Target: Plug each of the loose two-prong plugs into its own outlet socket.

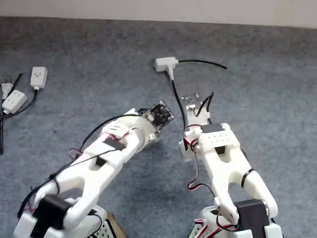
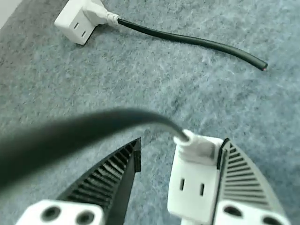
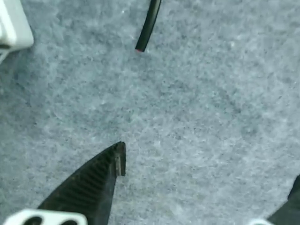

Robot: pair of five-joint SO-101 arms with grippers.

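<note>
left gripper [image 2: 182, 144]: fingers half open and closing. a white socket piece [image 2: 194, 185] sits between them, touching one finger with a gap to the other, so it looks cradled rather than clamped.
right gripper [image 3: 208, 164]: fingers wide apart, with nothing between them but grey carpet [image 3: 201, 93].
socket piece: two empty slots face the left wrist camera. a thick cord [image 2: 93, 129] leaves its far end and curves away past the other finger.
far block [image 2: 77, 23]: white, lying on the carpet well ahead of both grippers, with two empty slots on the face that shows. a cut cord [image 2: 187, 40] runs from it to a bare end.
done so far: one plug, by my reading. every slot on show is empty, but two cords leave the far block, so i judge a plug is seated there already.
left to do: take firm hold of a piece, line prongs up with slots, press home, then do the same for the others.
high view adds: a square piece [image 1: 38, 77] and a long piece [image 1: 14, 101] with their cords on the carpet at the left, well apart from both arms. a second cord [image 1: 177, 99] runs from the far block back towards the right gripper.
left wrist view adds: the slots themselves, and which finger the socket piece leans on.
right wrist view adds: the bare end of the cut cord lying just ahead of the open fingers.
</note>
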